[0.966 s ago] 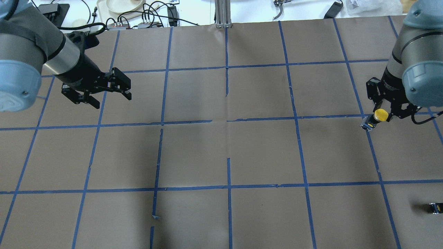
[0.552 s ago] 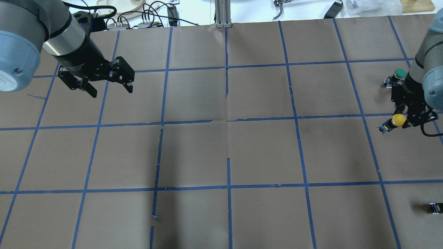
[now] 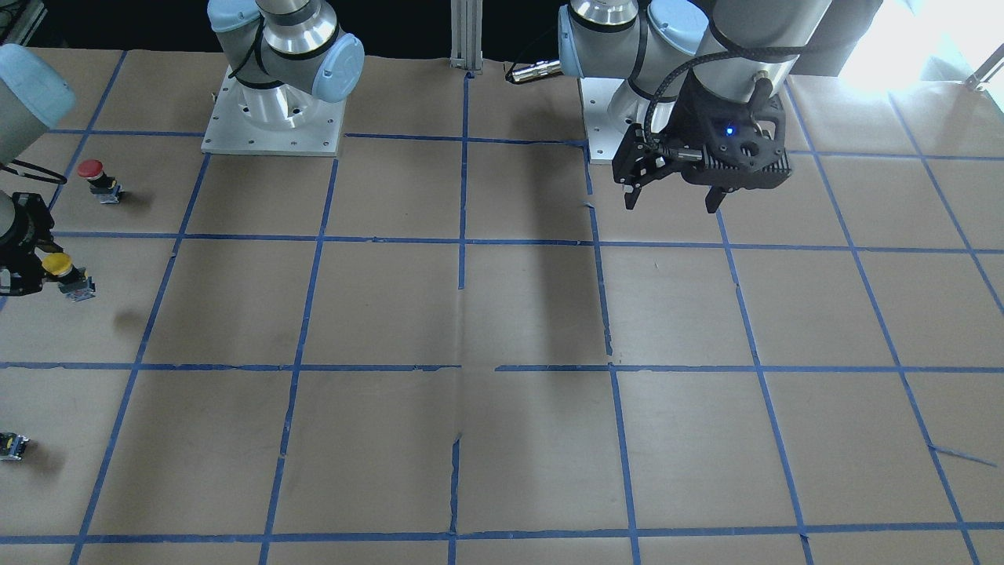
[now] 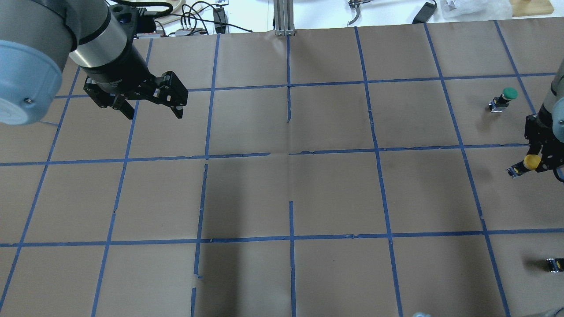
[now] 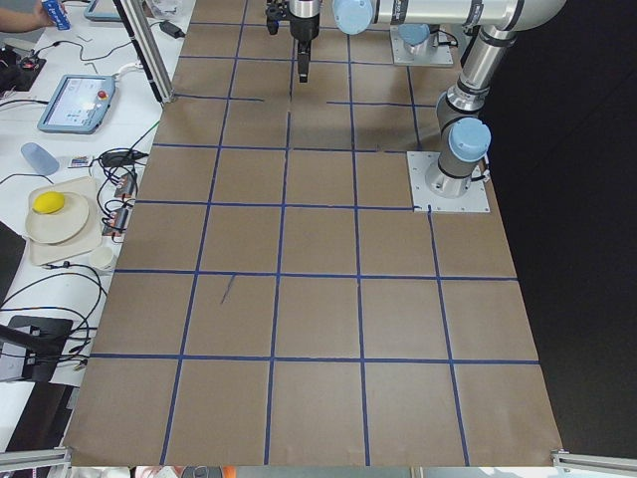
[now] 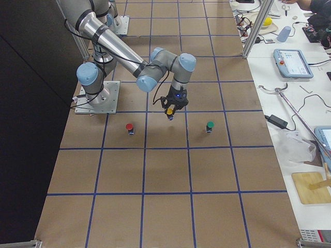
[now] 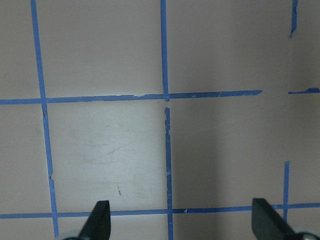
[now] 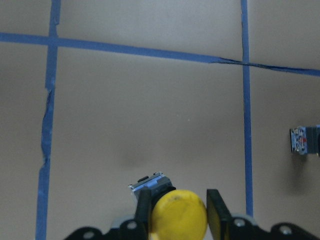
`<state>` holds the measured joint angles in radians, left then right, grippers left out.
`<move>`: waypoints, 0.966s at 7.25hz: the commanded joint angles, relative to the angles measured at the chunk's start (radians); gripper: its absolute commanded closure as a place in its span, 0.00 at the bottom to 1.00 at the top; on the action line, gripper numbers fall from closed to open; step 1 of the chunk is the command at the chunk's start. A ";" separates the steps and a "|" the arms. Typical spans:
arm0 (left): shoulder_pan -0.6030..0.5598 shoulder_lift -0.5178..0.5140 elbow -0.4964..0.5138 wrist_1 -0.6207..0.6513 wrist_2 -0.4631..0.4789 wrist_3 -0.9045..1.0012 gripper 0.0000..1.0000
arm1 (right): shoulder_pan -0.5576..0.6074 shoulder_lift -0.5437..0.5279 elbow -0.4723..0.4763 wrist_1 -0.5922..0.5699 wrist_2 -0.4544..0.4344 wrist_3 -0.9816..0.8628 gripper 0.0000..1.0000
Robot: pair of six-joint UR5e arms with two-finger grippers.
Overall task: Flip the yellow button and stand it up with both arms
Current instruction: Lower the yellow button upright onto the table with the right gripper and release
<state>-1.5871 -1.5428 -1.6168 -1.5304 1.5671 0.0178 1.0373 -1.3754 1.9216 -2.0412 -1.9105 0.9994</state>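
The yellow button (image 4: 531,162) has a yellow cap and a grey-black body. It is clamped by the cap in my right gripper (image 4: 539,161) at the table's far right. It hangs tilted above the paper, body pointing away from the fingers. It also shows in the front view (image 3: 59,265), the right side view (image 6: 169,111) and the right wrist view (image 8: 179,215). My right gripper shows there too (image 3: 31,271) (image 8: 179,201). My left gripper (image 4: 154,115) (image 3: 672,204) (image 7: 181,214) is open and empty above the far left of the table.
A red-capped button (image 3: 92,169) (image 6: 129,127) and a green-capped button (image 4: 506,94) (image 6: 209,125) stand on either side of the right gripper. A tiny dark part with a yellow speck (image 4: 554,264) (image 3: 12,446) lies at the near right edge. Blue tape lines grid the brown paper.
My right gripper has carried the yellow button toward the table's right edge, uncovering the green-capped button. My left gripper has moved a little toward the table's middle, still open.
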 commanded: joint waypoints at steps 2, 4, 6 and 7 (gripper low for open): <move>0.006 0.009 -0.009 -0.028 0.005 0.002 0.00 | -0.048 0.036 0.000 -0.037 -0.010 -0.021 0.99; -0.004 0.044 -0.015 -0.046 0.010 0.005 0.00 | -0.046 0.094 0.000 -0.097 -0.004 -0.011 0.98; -0.002 0.035 0.000 -0.046 0.007 0.005 0.00 | -0.045 0.102 0.002 -0.111 -0.011 -0.013 0.82; -0.002 0.039 -0.002 -0.046 0.004 0.004 0.00 | -0.045 0.099 -0.007 -0.103 -0.039 -0.005 0.23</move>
<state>-1.5892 -1.5047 -1.6214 -1.5762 1.5737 0.0226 0.9922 -1.2752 1.9212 -2.1470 -1.9264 0.9883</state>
